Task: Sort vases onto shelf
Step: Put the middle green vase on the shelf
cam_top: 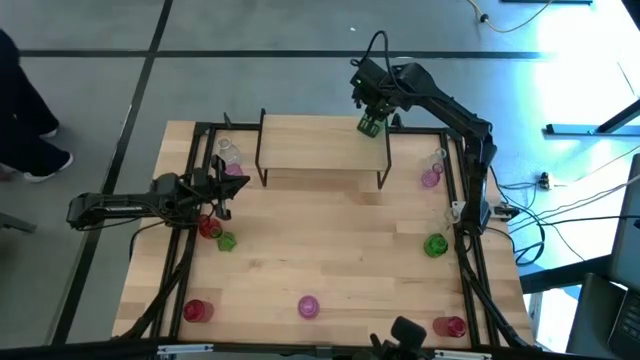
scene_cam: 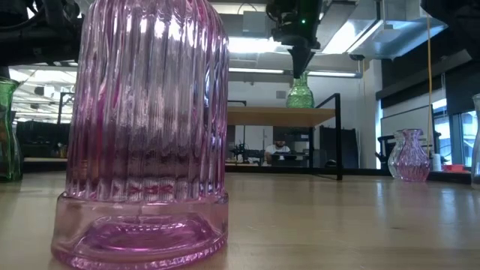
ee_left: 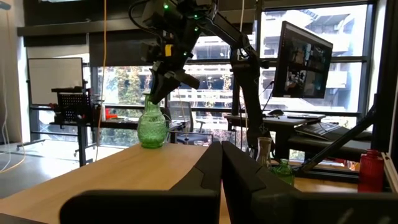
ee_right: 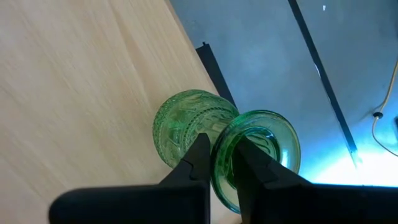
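Shelf (cam_top: 320,142) carries a green vase (ee_right: 193,127) upright at its far right corner; the right gripper (ee_right: 222,167) hangs over that corner, jaws pinching the vase's flared rim. The left gripper (ee_left: 221,163) waits left of the shelf, jaws clenched on nothing.

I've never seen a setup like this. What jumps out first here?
The right gripper holds a green vase by its rim, standing it on the far right corner of the small wooden shelf. At table height, a ribbed pink vase sits so close to the low camera that it fills much of that view. The left gripper waits shut at the table's left side, near a red vase and a small green vase.
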